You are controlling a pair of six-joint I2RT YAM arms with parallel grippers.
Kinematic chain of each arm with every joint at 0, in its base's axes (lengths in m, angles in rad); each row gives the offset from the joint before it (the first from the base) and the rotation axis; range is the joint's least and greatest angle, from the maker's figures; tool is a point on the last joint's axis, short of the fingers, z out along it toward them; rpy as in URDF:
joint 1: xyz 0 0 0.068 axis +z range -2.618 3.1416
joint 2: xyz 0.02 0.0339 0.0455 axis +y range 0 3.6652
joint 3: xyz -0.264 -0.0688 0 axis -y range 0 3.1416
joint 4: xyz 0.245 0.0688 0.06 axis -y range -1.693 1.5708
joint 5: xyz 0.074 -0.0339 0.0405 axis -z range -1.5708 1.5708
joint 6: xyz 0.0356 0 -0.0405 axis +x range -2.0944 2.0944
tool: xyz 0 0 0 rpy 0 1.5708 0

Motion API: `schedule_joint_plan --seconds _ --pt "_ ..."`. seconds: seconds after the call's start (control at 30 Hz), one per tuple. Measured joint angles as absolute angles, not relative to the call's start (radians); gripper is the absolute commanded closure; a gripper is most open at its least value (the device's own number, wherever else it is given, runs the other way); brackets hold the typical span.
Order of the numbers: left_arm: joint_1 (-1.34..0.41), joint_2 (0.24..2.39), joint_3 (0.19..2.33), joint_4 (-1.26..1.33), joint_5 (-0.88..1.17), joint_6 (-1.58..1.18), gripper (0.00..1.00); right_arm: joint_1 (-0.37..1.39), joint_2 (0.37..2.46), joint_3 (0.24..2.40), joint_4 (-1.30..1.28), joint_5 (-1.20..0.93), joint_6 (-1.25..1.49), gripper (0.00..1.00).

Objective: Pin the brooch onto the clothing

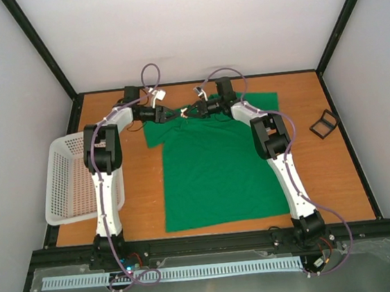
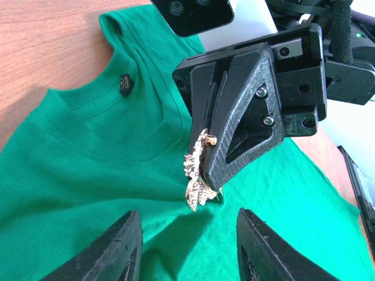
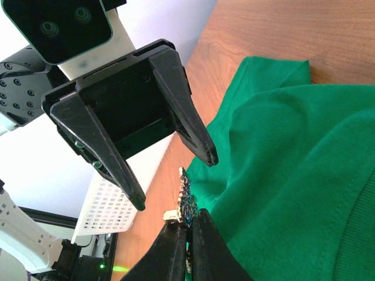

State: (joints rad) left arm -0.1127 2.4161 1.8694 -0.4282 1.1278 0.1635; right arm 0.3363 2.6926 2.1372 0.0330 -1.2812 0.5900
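Observation:
The green T-shirt (image 1: 214, 165) lies flat on the table with its neckline at the far side. My right gripper (image 3: 188, 237) is shut on the small sparkly brooch (image 3: 186, 202) and holds it at the shirt's collar area. In the left wrist view the brooch (image 2: 196, 178) sticks out of the right gripper (image 2: 206, 167), right over the green fabric (image 2: 88, 175) just below the neckline; I cannot tell if it touches. My left gripper (image 2: 190, 246) is open and empty, facing the brooch from close by. From above, both grippers (image 1: 171, 115) (image 1: 190, 111) meet tip to tip over the collar.
A white mesh basket (image 1: 69, 176) stands at the table's left edge, also visible in the right wrist view (image 3: 111, 208). A small black square box (image 1: 324, 124) lies at the right. Bare wooden table (image 1: 137, 194) surrounds the shirt.

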Motion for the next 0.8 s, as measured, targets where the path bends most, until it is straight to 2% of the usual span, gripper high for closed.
schedule_joint_plan --seconds 0.1,0.37,0.47,0.6,0.8 --pt "-0.115 2.421 1.869 -0.428 1.15 0.158 0.69 0.336 2.693 2.139 0.028 -1.285 0.585 0.97" --pt "-0.126 2.46 1.912 -0.426 1.182 0.136 0.69 0.336 2.693 2.139 0.016 -1.294 0.572 0.97" --pt "-0.134 2.479 1.92 -0.428 1.189 0.136 0.72 0.336 2.693 2.139 0.017 -1.295 0.573 0.97" --pt "-0.142 2.487 1.92 -0.435 1.194 0.133 0.83 0.336 2.693 2.14 0.018 -1.295 0.576 0.97" --pt "-0.146 2.487 1.929 -0.434 1.206 0.123 0.9 0.336 2.693 2.14 0.019 -1.296 0.583 0.98"
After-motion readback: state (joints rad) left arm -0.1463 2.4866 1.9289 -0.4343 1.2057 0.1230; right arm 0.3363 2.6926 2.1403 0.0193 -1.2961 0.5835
